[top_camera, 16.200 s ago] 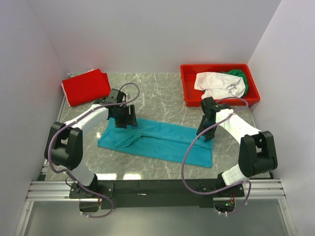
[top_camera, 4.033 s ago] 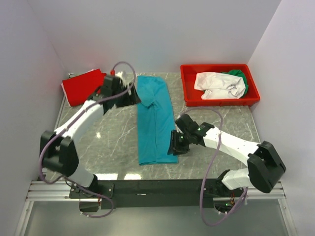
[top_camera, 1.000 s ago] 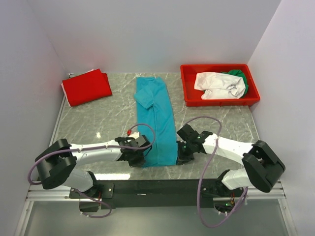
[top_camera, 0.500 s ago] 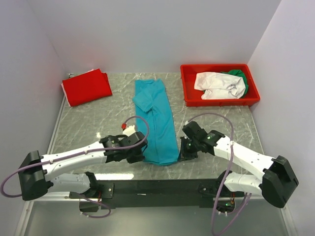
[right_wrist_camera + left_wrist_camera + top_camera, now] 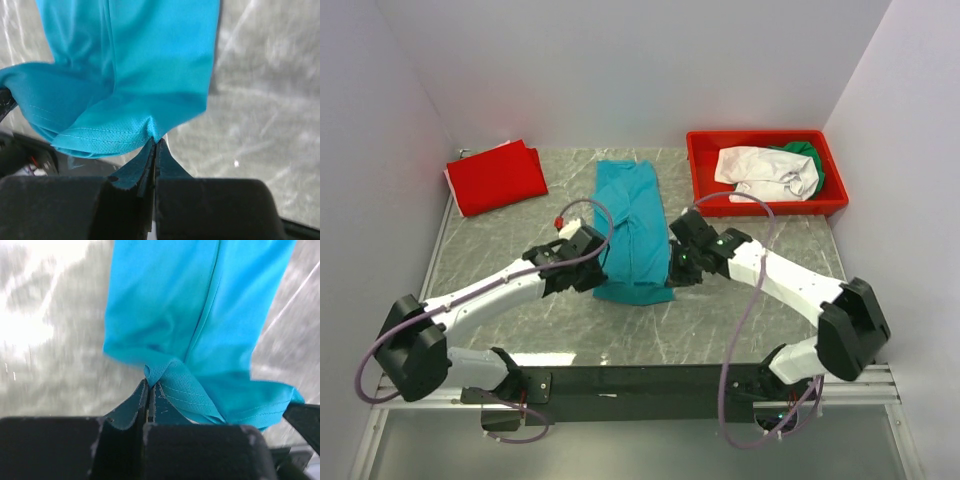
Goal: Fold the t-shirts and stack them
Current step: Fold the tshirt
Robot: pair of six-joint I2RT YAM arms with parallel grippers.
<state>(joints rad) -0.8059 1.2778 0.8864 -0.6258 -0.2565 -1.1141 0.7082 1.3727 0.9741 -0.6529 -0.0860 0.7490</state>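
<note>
A teal t-shirt (image 5: 634,225) lies as a long narrow strip down the middle of the table, its near end lifted and carried back over itself. My left gripper (image 5: 597,274) is shut on the near left corner of its hem (image 5: 165,380). My right gripper (image 5: 676,268) is shut on the near right corner (image 5: 156,131). The teal cloth (image 5: 200,315) hangs ahead of both pairs of fingers. A folded red t-shirt (image 5: 497,176) lies at the far left. A white t-shirt (image 5: 765,172) and a green one (image 5: 802,154) sit crumpled in the bin.
A red plastic bin (image 5: 705,190) stands at the far right corner. White walls close in the table on the left, back and right. Grey marble tabletop (image 5: 750,320) shows in front of the shirt and to either side.
Both grippers have moved away from the near edge toward the back, carrying the teal shirt's bottom hem up and over the rest of the shirt. The visible strip is shorter.
</note>
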